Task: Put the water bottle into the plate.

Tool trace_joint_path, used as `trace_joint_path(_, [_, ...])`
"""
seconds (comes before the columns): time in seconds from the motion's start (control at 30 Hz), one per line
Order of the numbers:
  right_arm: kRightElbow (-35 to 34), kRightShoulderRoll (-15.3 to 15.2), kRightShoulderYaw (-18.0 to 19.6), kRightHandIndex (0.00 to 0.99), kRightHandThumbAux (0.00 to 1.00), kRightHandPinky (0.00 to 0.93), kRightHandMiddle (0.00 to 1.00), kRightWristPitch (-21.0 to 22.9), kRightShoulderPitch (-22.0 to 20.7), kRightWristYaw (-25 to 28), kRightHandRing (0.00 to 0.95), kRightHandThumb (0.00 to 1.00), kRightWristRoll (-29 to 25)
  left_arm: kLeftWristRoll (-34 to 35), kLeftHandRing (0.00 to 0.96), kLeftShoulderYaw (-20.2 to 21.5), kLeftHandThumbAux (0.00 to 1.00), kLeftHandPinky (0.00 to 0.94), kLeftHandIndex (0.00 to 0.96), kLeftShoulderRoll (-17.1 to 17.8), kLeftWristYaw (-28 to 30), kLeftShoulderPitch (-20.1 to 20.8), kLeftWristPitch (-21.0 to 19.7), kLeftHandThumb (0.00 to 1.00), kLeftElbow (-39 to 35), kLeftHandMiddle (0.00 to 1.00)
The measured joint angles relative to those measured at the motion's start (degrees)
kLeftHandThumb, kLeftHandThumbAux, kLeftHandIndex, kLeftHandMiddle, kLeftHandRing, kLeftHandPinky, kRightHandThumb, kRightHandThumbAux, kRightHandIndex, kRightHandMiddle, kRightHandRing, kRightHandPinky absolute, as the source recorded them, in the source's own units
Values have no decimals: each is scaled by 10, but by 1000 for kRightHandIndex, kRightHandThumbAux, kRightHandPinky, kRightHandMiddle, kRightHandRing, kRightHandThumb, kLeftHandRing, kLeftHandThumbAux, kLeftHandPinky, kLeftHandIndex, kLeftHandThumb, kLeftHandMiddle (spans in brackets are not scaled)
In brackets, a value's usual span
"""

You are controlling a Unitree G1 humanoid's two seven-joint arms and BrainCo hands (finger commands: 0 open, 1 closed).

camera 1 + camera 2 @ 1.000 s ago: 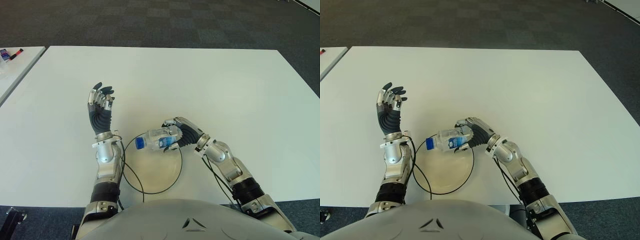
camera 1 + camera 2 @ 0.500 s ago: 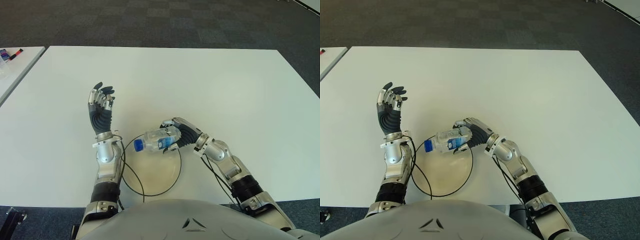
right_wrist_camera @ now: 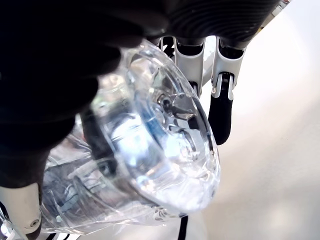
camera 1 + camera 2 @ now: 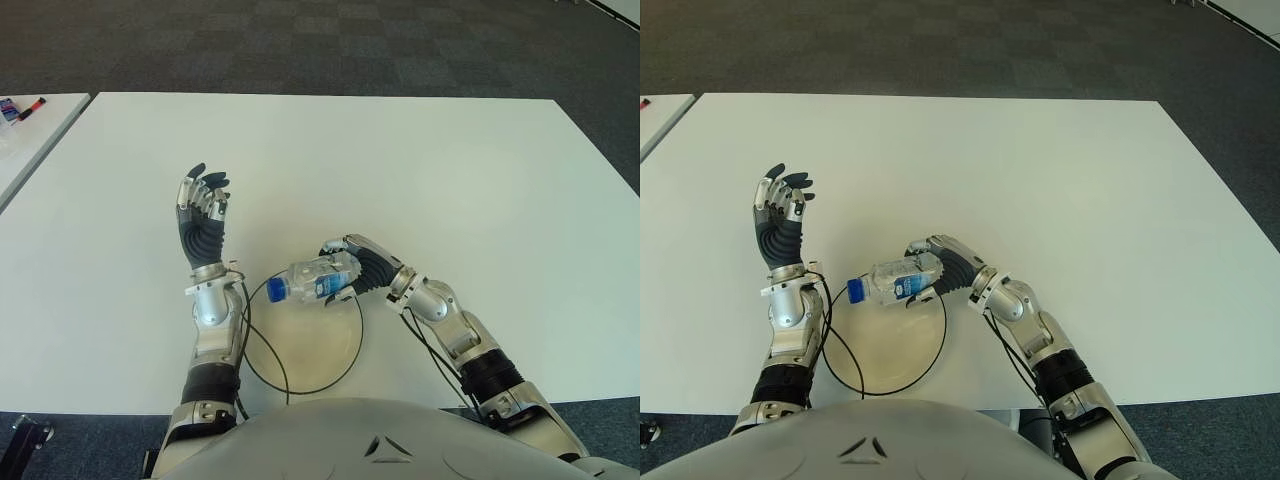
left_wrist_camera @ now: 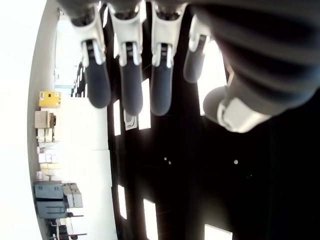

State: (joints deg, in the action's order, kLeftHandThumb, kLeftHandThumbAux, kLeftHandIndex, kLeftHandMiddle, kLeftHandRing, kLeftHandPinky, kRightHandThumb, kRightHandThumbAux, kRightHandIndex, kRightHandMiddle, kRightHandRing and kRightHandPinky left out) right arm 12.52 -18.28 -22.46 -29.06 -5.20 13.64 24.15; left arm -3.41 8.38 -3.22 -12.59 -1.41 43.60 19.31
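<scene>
The right hand is clenched around the base end of the clear plastic water bottle with a blue cap and blue label. The bottle lies near horizontal, cap pointing toward the robot's left, over the far rim of the round white plate with a thin black edge; whether it touches the plate cannot be told. The left hand is raised just left of the plate's far side, fingers loosely spread, holding nothing. The large white rectangular table is bare on the far and right sides. The plate sits close to the near table edge. A second white table adjoins at far left.
</scene>
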Motion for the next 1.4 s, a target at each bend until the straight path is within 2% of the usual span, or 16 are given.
trace_joint_path(0.5, [34, 5, -1, 409, 665, 426, 530, -28, -14, -18, 500, 1000, 3, 7, 353, 0, 571, 384, 211, 0, 0, 3, 0, 575, 16, 343])
trace_joint_path(1.2, [37, 9, 6, 400, 665, 434, 521, -29, -19, -69, 503, 1000, 36, 9, 349, 3, 592, 385, 205, 4, 0, 9, 20, 569, 44, 341])
trace_joint_path(1.27, [34, 9, 7, 413, 663, 428, 541, -30, -19, -73, 540, 1000, 39, 9, 349, 4, 592, 384, 205, 5, 0, 10, 21, 571, 46, 341])
trace_joint_path(1.4, [26, 7, 8, 411, 663, 429, 540, -33, -19, -78, 549, 1000, 44, 9, 348, 4, 589, 384, 206, 5, 0, 14, 25, 568, 53, 342])
